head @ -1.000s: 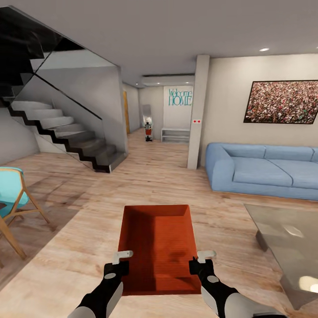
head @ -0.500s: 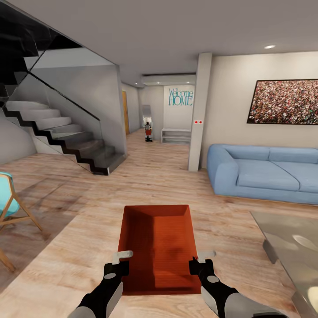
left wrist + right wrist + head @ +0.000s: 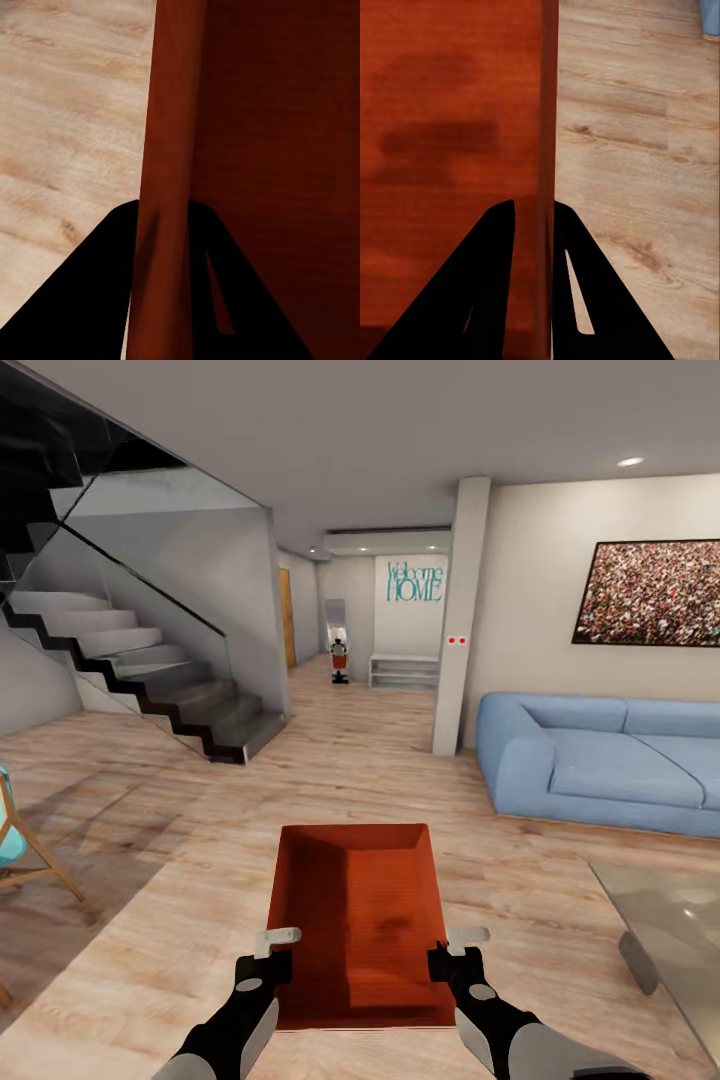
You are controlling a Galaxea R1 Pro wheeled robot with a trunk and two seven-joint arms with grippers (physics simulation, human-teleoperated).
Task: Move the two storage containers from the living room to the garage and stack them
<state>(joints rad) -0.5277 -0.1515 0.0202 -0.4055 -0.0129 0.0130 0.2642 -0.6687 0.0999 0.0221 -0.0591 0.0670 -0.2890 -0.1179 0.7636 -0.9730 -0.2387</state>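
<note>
Two end effectors carry one storage container (image 3: 360,920) in front of the robot: the left end effector (image 3: 268,952) is clamped narrow on its left wall, one finger inside and one outside, and the right end effector (image 3: 458,950) pinches the right wall likewise. Its red-orange interior is bare. Below lies the living room's light wood plank floor (image 3: 180,900), with a blue sofa (image 3: 600,765) ahead to the right and a staircase (image 3: 150,670) to the left.

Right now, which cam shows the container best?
Head view: the whole storage container shows, with the left gripper and right gripper on its side walls. Each wrist view shows one wall between black fingers.
</note>
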